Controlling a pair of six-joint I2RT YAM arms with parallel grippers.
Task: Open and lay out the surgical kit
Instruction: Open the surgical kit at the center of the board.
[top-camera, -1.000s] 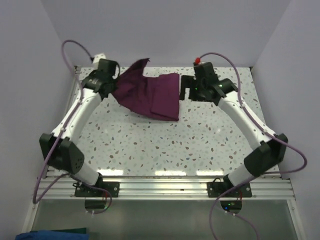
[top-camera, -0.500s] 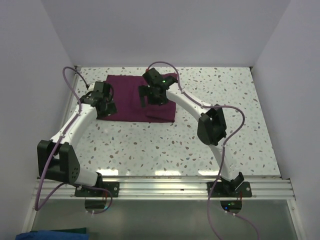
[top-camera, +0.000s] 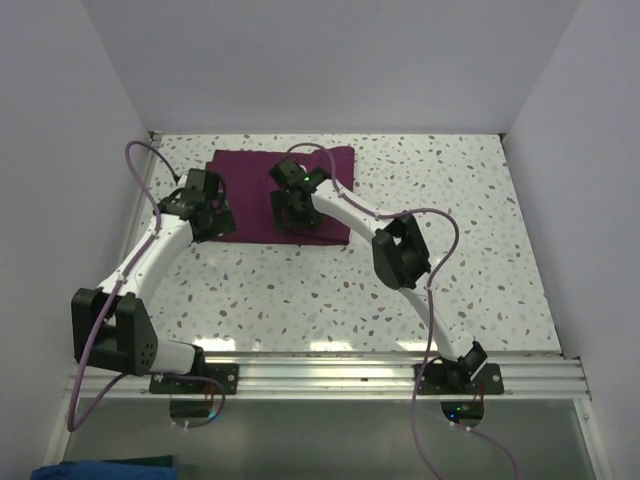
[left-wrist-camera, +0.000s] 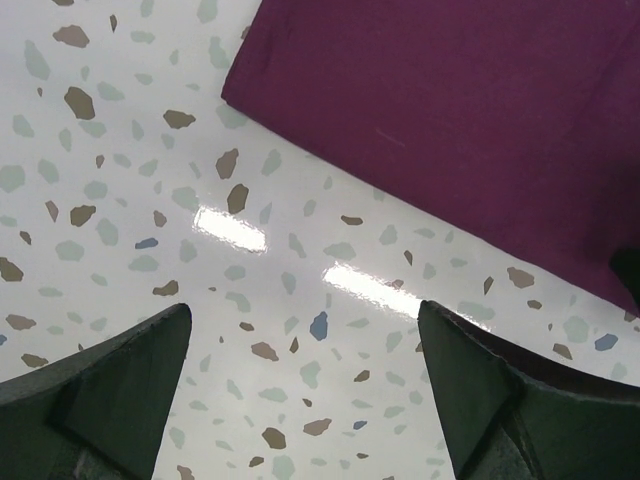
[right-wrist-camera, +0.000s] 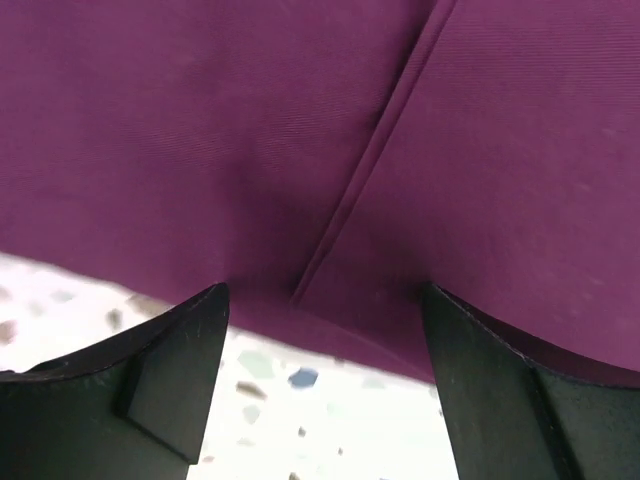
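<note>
The surgical kit (top-camera: 250, 190) shows only as a dark maroon cloth wrap lying flat at the back of the speckled table (top-camera: 300, 290); its contents are hidden. My left gripper (top-camera: 208, 218) hovers at the wrap's left near corner. In the left wrist view it (left-wrist-camera: 300, 385) is open over bare table, with the cloth (left-wrist-camera: 480, 110) ahead to the upper right. My right gripper (top-camera: 295, 212) is over the wrap's near edge, open and empty. In the right wrist view it (right-wrist-camera: 325, 385) straddles that edge, and a diagonal fold line crosses the cloth (right-wrist-camera: 200, 130).
Pale walls close off the table at the back and both sides. An aluminium rail (top-camera: 320, 372) with the arm bases runs along the near edge. Purple cables (top-camera: 440, 290) loop off both arms. The right arm's elbow (top-camera: 400, 250) bends over the table's middle.
The left gripper opened and let go of the lifted cloth, which now lies flat. The right arm swung from the cloth's right side to its near edge, jaws narrowing slightly.
</note>
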